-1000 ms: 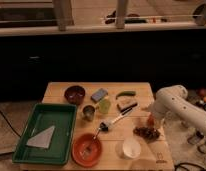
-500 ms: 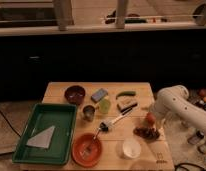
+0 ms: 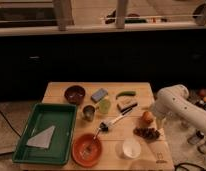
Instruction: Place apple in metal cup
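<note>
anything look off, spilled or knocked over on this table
Nothing stands out: no spill or damage shows. The apple lies by the grapes, well apart from the upright metal cup. The gripper is close beside the apple.

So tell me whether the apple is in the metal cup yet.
Out: the apple lies on the table beside the gripper, well right of the metal cup.

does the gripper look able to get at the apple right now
Probably yes: the gripper hangs just right of the apple with nothing between them. The grapes lie close in front and might get nudged.
</note>
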Robot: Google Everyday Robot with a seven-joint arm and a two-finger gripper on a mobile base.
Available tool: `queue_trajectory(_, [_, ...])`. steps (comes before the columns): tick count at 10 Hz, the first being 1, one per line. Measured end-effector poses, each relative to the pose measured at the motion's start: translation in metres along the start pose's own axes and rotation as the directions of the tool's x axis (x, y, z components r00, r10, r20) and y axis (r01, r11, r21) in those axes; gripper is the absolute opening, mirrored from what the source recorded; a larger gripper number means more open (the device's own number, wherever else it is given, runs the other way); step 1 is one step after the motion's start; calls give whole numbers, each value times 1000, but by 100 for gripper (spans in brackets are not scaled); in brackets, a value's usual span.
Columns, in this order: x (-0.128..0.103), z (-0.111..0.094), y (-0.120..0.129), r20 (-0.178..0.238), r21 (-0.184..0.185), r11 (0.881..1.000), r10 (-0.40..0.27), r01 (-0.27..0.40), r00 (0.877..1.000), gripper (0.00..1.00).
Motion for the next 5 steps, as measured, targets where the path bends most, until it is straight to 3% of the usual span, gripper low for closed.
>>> queue_trajectory(4, [7, 7, -7, -23, -21, 999, -37, 36, 999, 79])
queue_trajectory(5, [9, 9, -7, -28, -25, 999, -41, 41, 999, 75])
